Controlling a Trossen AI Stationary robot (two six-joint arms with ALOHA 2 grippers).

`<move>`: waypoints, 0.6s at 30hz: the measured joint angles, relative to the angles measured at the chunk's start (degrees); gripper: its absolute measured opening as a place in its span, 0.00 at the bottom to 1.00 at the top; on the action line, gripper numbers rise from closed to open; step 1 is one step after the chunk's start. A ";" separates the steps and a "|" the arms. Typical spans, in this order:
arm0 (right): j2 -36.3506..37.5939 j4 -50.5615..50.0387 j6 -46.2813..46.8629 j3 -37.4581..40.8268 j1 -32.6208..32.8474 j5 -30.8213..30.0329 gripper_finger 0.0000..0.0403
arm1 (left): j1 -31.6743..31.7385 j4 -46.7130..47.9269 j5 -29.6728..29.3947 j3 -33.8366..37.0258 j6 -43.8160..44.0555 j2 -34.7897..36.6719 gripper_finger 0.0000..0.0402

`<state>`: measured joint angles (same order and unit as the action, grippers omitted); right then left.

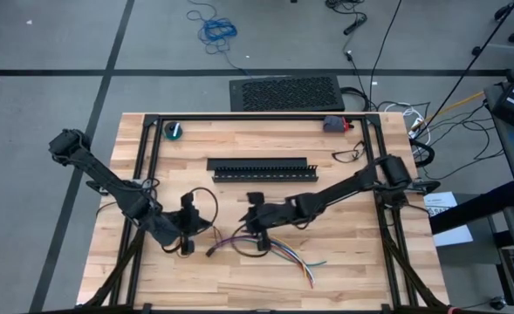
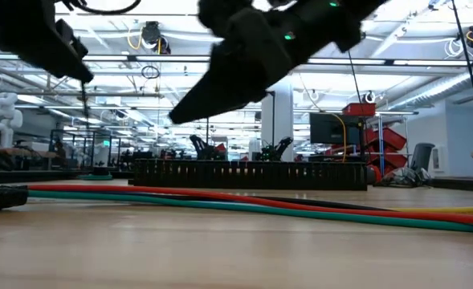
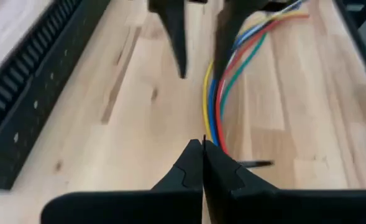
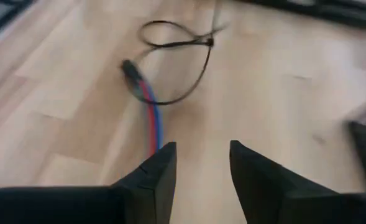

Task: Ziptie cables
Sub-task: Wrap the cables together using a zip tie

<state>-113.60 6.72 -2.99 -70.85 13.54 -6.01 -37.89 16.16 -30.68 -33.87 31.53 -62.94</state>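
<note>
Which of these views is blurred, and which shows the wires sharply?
Right wrist view: smeared by motion, so the ziptie loop and the cables look soft. Left wrist view: the cables are fairly sharp, the black slotted duct soft at the edge. Low view: dark arms stand as silhouettes against bright ceiling lights.

Right tool parted above table; looped ziptie around cables end ahead.

no readable text, no labels, no brand names, no numbers, no signs in any view; none on the wooden table; none on the black slotted duct
</note>
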 joint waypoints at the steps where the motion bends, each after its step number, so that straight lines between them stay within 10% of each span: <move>1: -1.53 -1.39 -0.62 -1.89 0.00 1.00 0.36 | 0.00 0.87 0.35 0.00 0.91 0.00 0.00; 18: -14.63 -6.02 -0.67 -12.17 -1.50 8.86 0.36 | -3.24 10.24 2.82 -5.21 6.88 -0.04 0.00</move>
<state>-128.24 0.70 -3.66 -83.02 12.04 2.85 -41.13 26.40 -27.85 -39.08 38.41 -62.98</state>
